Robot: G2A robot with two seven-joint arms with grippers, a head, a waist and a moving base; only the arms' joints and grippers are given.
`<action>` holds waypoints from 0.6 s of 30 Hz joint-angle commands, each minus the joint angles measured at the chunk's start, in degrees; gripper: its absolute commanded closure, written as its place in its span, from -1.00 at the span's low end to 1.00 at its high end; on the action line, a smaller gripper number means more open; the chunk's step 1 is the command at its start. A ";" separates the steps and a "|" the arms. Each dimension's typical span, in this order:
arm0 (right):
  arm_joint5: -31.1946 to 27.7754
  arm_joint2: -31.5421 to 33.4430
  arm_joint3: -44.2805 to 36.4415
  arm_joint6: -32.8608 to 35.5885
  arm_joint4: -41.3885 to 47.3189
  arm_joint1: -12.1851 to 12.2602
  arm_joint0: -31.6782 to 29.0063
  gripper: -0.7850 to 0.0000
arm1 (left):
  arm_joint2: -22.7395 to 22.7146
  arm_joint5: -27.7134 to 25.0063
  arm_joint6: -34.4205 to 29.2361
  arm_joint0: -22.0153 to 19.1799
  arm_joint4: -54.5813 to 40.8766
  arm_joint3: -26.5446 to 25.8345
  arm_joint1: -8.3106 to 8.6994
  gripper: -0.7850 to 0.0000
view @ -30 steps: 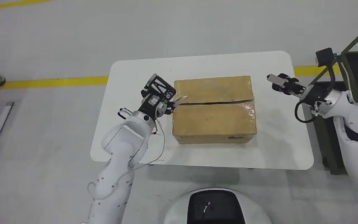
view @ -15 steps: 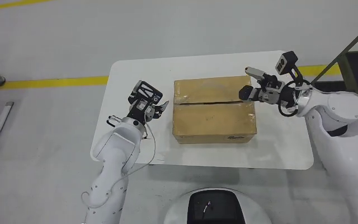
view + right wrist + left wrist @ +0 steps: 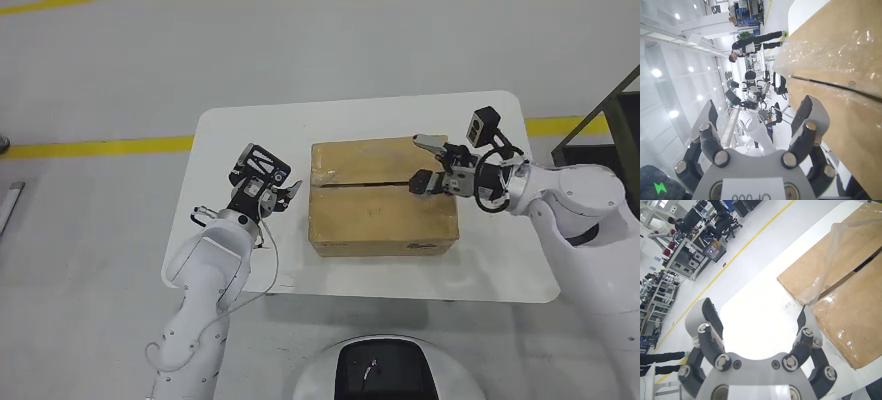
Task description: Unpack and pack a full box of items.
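- The left hand (image 3: 756, 309) is spread open with nothing between its ribbed pads (image 3: 712, 315). It sits low over the counter (image 3: 250, 130), just off the box's left end.
- One of its fingertips is just beside the left end of the box's seam, where a strip of clear tape (image 3: 831, 256) curls up loose from the cardboard.
- The right hand (image 3: 420, 163) is also wide open and holds nothing. It sits at the box's right end, one finger over the far flap and the other at the seam (image 3: 380, 182).
- In the right wrist view, one finger (image 3: 802, 113) lies close along the cardboard; I cannot tell whether it touches.
- The box (image 3: 380, 210) is brown cardboard and sits flat near the middle of the white counter. Both top flaps are down, with a narrow dark gap along the seam.
- Shiny clear tape covers both ends of the box.
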 commanded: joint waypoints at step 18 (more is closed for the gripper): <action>7.10 -10.16 10.39 -15.99 -0.48 -2.11 8.35 0.79 | 0.00 0.00 0.00 0.00 0.00 0.00 0.00 -1.00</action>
